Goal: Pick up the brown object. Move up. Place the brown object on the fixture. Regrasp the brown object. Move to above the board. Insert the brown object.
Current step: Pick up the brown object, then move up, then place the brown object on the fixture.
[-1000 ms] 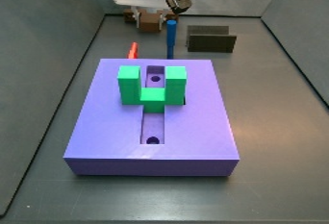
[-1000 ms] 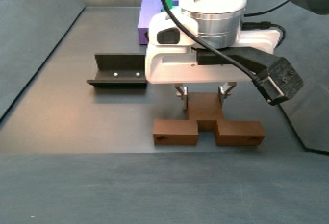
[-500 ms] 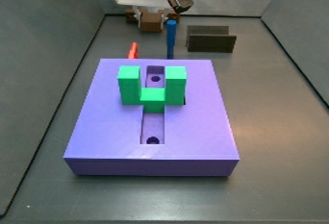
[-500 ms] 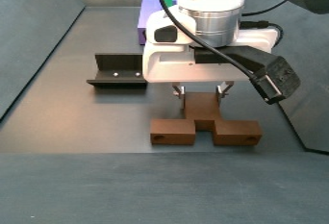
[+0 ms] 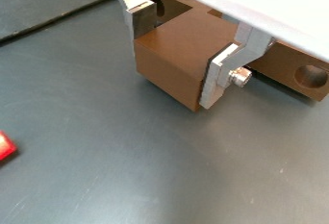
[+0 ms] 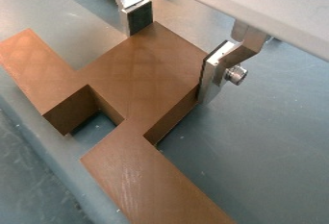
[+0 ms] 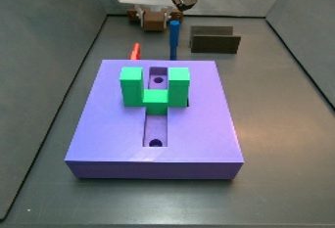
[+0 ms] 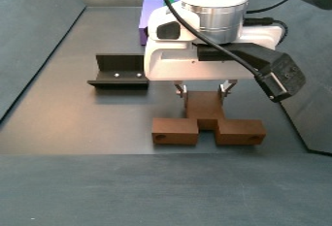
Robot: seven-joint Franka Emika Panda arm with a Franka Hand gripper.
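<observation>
The brown object (image 8: 205, 123) is a T-shaped orange-brown piece with a thick middle stem, near the front of the floor in a side view. My gripper (image 8: 205, 91) hangs straight over it, and its silver fingers (image 8: 183, 92) press on both sides of that stem. In both wrist views the gripper (image 5: 179, 45) (image 6: 178, 45) is shut on the stem of the brown object (image 5: 180, 60) (image 6: 129, 84). The fixture (image 8: 119, 72) (image 7: 215, 42) stands apart, with nothing on it. The board (image 7: 210, 124) (image 8: 150, 15) lies beyond, bearing a green block (image 7: 155, 85).
A thin red peg (image 7: 135, 50) lies on the floor beside the board, and its tip (image 5: 6, 146) shows in a wrist view. A blue upright peg (image 7: 174, 38) stands between the board and the brown object (image 7: 153, 22). Grey walls enclose the floor.
My gripper has closed on the brown object. Nothing else has moved.
</observation>
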